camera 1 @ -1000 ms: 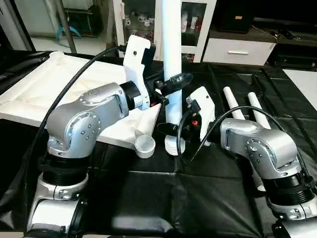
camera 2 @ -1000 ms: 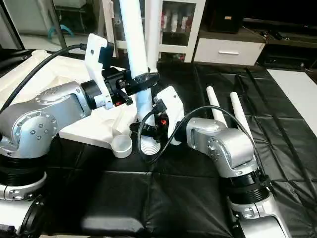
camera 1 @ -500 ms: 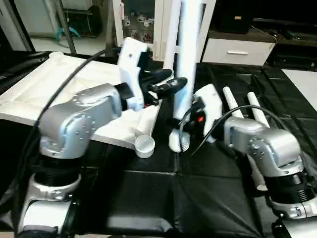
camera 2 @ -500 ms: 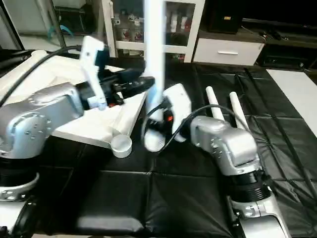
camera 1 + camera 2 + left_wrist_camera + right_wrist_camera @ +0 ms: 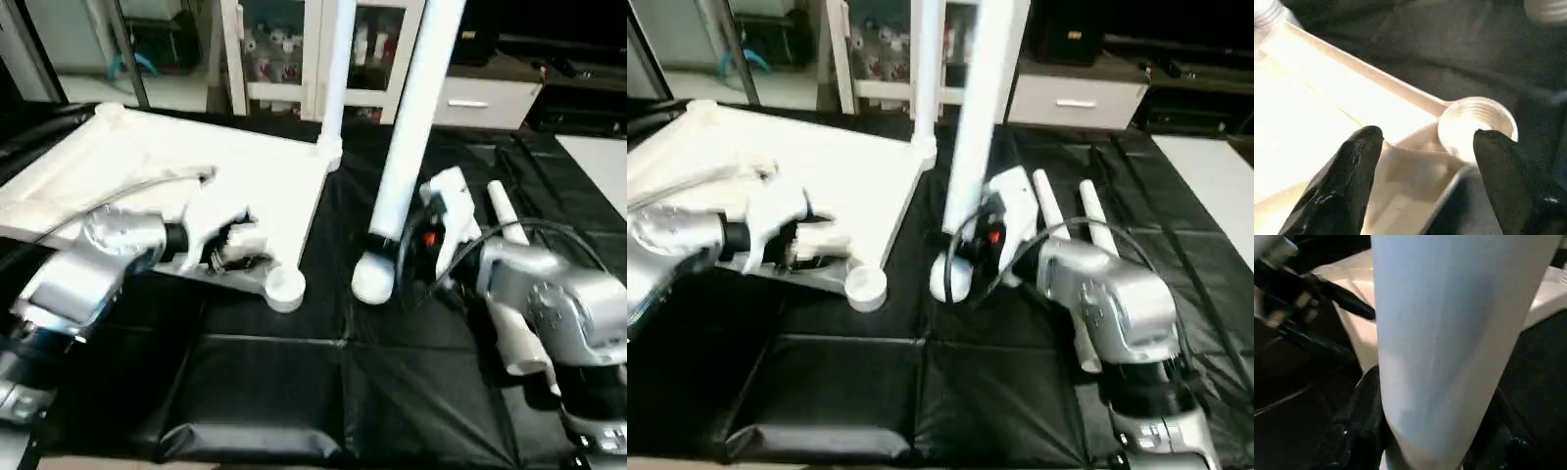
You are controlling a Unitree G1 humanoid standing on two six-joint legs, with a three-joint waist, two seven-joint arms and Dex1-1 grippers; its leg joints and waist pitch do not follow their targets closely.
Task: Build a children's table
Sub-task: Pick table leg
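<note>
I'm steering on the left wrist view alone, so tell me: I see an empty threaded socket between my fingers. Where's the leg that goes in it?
Observer: The right gripper is clamped on the held leg, which stands tilted. Its lower end is in the air above the black mat beside that corner socket, not in it.
Operator: Is any leg fitted already?
Observer: One, the standing leg, upright in the far corner of the tabletop.
Operator: And the rest?
Observer: Two spare legs lie on the mat beside the right arm.
</note>
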